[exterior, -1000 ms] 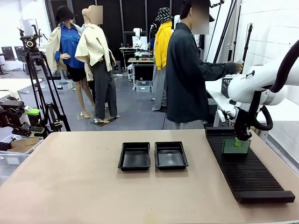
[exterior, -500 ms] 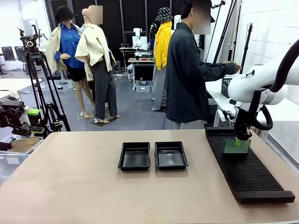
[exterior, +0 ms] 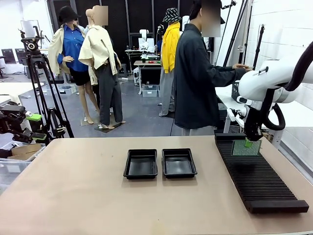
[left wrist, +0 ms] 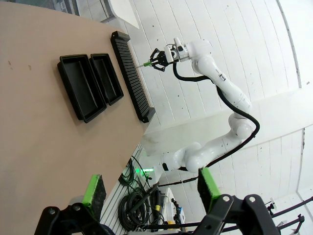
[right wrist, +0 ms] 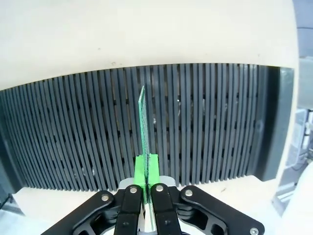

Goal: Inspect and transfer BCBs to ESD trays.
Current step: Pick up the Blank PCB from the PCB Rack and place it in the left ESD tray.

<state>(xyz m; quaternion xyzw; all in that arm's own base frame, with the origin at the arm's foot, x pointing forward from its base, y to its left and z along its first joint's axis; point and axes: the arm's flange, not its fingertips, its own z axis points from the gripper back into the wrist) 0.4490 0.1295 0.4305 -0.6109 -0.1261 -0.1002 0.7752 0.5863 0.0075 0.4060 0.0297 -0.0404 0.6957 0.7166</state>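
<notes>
While my right pincer [right wrist: 145, 169] is clamping fully shut on the upper edge of a BCB [right wrist: 143, 128], I am holding that thin green board upright and edge-on over the black slotted rack [right wrist: 210, 122]. From the front, the right pincer [exterior: 250, 141] is carrying the BCB [exterior: 245, 148] above the far end of the rack [exterior: 259, 182], which is lying along the desk's right edge.

Compared with a second ago, the board is sitting higher. Then its lower edge was down among the ribs; now it is hanging above them and, as far as I can judge, is coming free of its slot. My wrist is riding higher as well. I take that to mean the pull-out is about done, with the inspection and the carry across still ahead.

Both ESD trays, the left one [exterior: 141, 164] and the right one [exterior: 179, 163], are waiting side by side at the middle of the desk [exterior: 73, 196], well apart from the board, and neither is holding one yet.

My left pincer [left wrist: 151, 188] is standing wide open with nothing in it, off the desk's left edge, just as before. The person [exterior: 195, 83] is standing at the far edge, reaching away to the right.
</notes>
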